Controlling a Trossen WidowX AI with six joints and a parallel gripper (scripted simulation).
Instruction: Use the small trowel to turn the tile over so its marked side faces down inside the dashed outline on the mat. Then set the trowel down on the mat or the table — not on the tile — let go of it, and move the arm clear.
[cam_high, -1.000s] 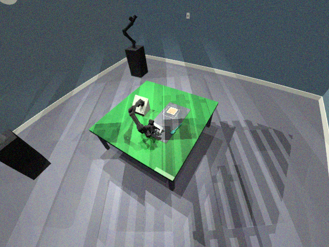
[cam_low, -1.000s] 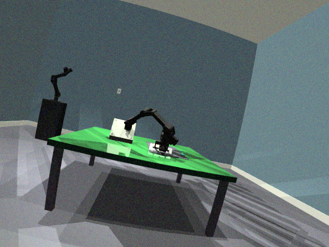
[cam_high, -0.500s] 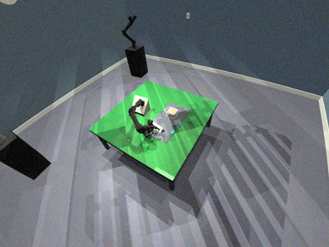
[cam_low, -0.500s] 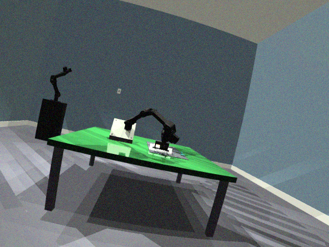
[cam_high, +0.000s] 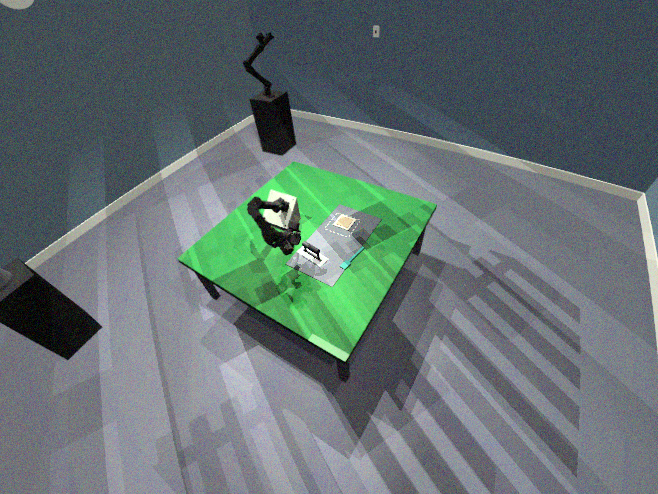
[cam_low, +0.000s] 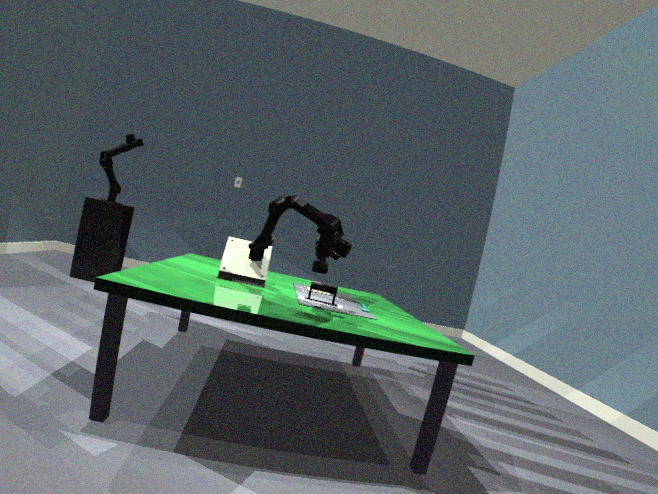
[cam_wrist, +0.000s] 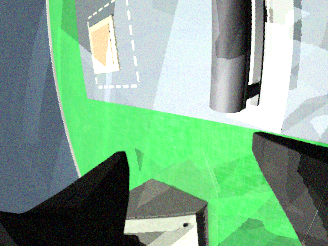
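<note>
The trowel (cam_high: 320, 260) (cam_wrist: 272, 107) lies on the grey mat (cam_high: 332, 276) (cam_wrist: 165, 75), its white blade flat and its black handle upright; the handle (cam_low: 323, 287) also shows in the exterior view. The tile (cam_high: 344, 222) (cam_wrist: 101, 46) lies flat on the mat, a tan square with a pale border on top; I cannot tell whether this is the marked side. It is within the dashed outline (cam_high: 349, 236) (cam_wrist: 116, 86), close against or overlapping one edge. My gripper (cam_high: 288, 249) (cam_low: 319, 270) (cam_wrist: 192, 151) is open and empty, above and beside the trowel, apart from it.
A teal tool (cam_high: 345, 264) (cam_low: 365, 307) lies at the mat's edge. A white tilted panel (cam_high: 273, 195) (cam_low: 233, 260) (cam_wrist: 170, 231) stands by the arm's base on the green table (cam_high: 223, 255) (cam_low: 175, 276). Another arm (cam_high: 258, 77) (cam_low: 108, 175) stands on a black pedestal beyond the table.
</note>
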